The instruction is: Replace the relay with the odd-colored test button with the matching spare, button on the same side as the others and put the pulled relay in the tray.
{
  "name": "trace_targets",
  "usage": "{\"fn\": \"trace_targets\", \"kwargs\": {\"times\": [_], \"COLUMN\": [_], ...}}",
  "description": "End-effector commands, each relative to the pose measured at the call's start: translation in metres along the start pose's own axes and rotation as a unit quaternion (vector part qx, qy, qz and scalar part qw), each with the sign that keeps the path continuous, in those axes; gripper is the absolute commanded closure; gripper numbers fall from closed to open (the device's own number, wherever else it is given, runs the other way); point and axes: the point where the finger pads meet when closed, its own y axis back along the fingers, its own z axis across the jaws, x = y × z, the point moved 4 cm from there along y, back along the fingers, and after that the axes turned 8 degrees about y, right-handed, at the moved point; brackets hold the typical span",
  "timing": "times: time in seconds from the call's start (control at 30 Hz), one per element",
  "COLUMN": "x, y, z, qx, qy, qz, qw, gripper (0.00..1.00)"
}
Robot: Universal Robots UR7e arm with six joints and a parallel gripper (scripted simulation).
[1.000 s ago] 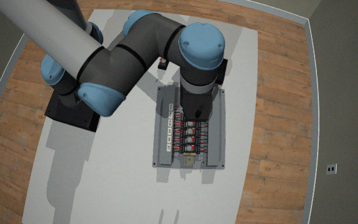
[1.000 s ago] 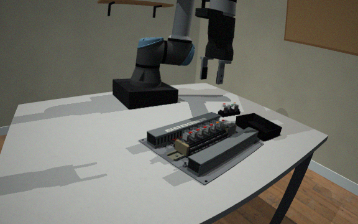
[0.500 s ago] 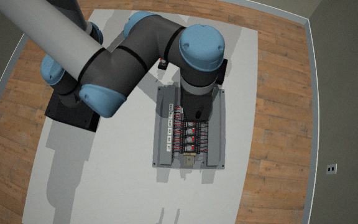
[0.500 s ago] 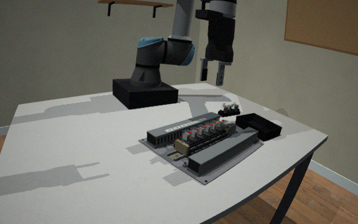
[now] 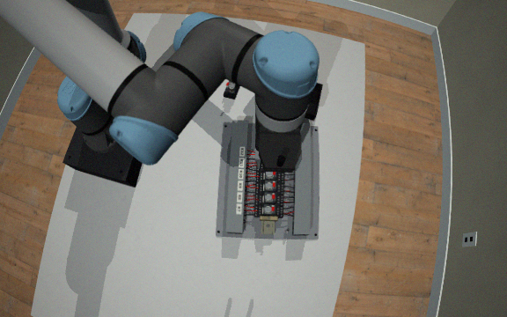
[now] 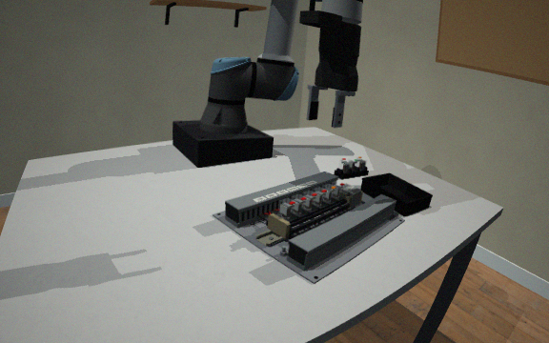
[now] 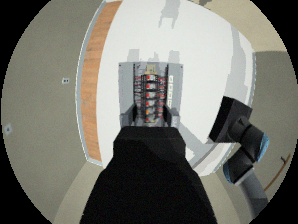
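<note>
Black two-finger gripper spread wide and holding nothing, hanging high above the white table, both grey fingers pointing straight down. Well below it and toward the near table edge, a flat grey metal mounting panel carrying a row of small clear relays with test buttons on top. Most buttons in that row red; one relay with an orange button second from the far end of the row, closest to the spot under the fingers. From the top view, the wrist covering the far end of the row, four red-buttoned relays showing beyond it. Two long grey ducts flanking the row on either side. Beneath the gripper and slightly beyond the panel, a small black holder with spare relays, one button red, another greenish. Just beside that holder, at the panel's far corner, an open black rectangular tray, nothing visible inside. Square black arm base well off to the gripper's side at the table's far end
</note>
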Motion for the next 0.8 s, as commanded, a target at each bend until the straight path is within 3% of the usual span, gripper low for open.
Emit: {"fn": "trace_targets", "kwargs": {"times": [0.0, 0.77], "x": [0.0001, 0.0], "y": [0.0008, 0.0065], "z": [-0.0002, 0.0], "qx": [0.001, 0.001], "qy": [0.0, 0.0], "qz": [0.0, 0.0], "qw": [1.0, 1.0], "gripper": [0.0, 0.0]}}
